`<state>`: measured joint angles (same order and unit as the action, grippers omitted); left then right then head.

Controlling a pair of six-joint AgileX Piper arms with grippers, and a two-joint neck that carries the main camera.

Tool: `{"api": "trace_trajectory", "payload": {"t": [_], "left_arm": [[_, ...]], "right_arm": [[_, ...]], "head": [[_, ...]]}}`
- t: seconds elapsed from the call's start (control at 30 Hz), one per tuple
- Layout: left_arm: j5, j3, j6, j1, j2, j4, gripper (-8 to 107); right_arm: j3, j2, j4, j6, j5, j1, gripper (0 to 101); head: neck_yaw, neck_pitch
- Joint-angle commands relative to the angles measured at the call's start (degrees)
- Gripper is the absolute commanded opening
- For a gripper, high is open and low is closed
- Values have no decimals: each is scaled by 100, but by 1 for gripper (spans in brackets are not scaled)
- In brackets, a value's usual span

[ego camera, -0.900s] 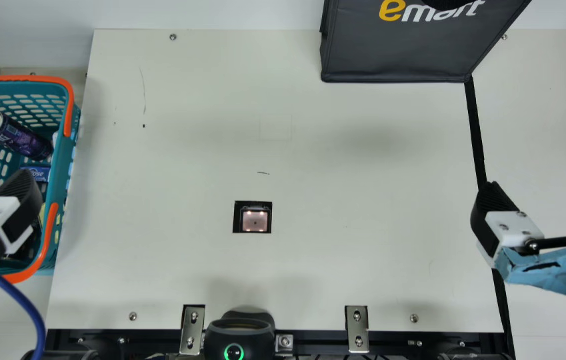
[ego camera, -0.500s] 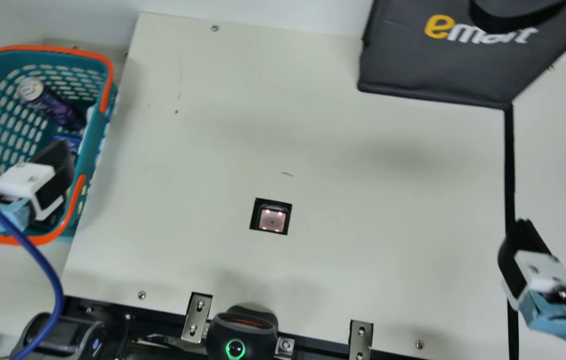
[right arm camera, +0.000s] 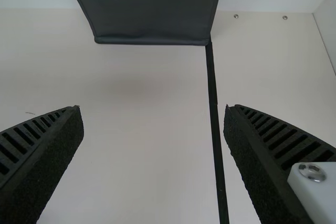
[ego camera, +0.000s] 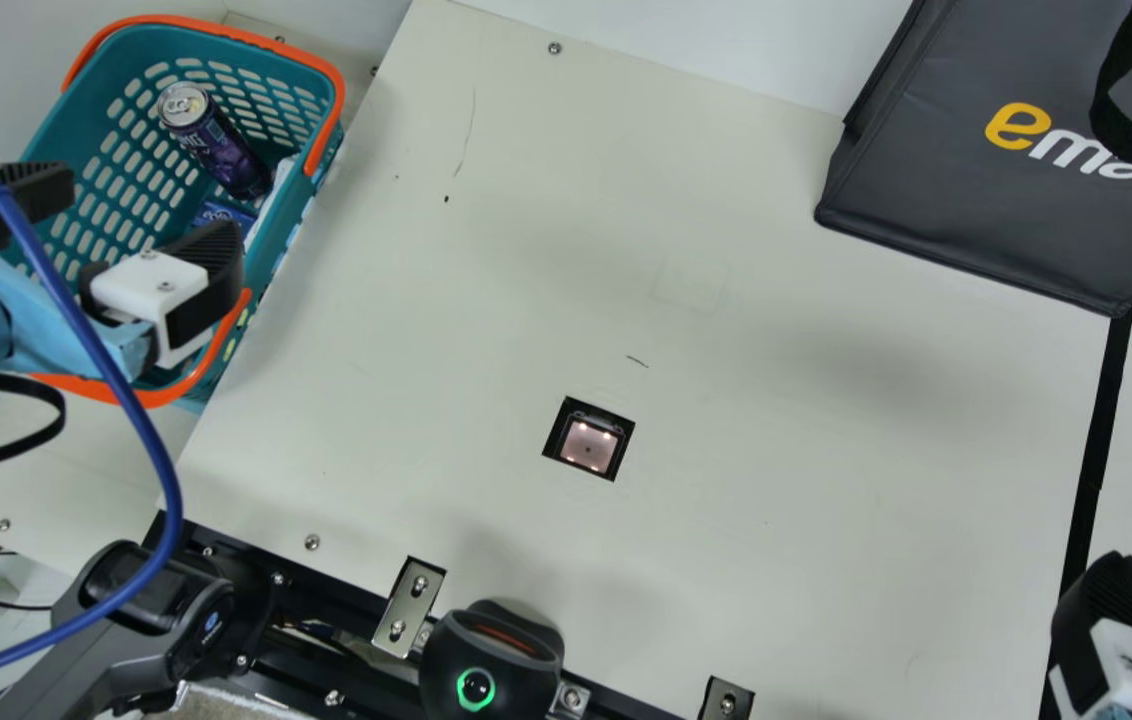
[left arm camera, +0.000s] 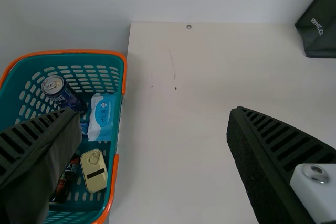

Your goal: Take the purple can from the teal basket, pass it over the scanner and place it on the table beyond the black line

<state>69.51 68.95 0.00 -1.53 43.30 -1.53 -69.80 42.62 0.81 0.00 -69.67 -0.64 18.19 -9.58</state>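
From where I stood, the purple can (ego camera: 216, 145) lay in the teal basket (ego camera: 284, 240), leaning with its silver top raised toward the basket's far left corner. The basket sat beside the left edge of the cream table (ego camera: 776, 480). In there with it I could see a blue-and-white packet (left arm camera: 102, 116) and a yellowish tin (left arm camera: 94, 171).

The left gripper (ego camera: 131, 220) hung above the near part of the basket, spread wide and holding nothing. Over at the right side, by the black line (ego camera: 1089, 490), the right gripper (ego camera: 1111, 620) was spread too, with nothing between its fingers. The scanner (ego camera: 587, 443) glowed in its square opening, between the basket and the line, and a dark bag (ego camera: 966, 200) stood at the table's far edge.
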Motion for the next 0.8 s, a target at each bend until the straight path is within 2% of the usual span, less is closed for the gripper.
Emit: {"api": "trace_trajectory", "payload": {"t": [0.0, 0.57, 0.77], "left_arm": [[0, 0, 0, 0, 0, 0, 90], [-8, -4, -7, 0, 8, 12, 90], [-123, -71, -192, 252, 96, 183, 90]], "right_arm": [[0, 0, 0, 0, 0, 0, 95], [0, 0, 0, 0, 0, 0, 95], [0, 0, 0, 0, 0, 0, 95]], "head": [[23, 166], [23, 166], [23, 166]]}}
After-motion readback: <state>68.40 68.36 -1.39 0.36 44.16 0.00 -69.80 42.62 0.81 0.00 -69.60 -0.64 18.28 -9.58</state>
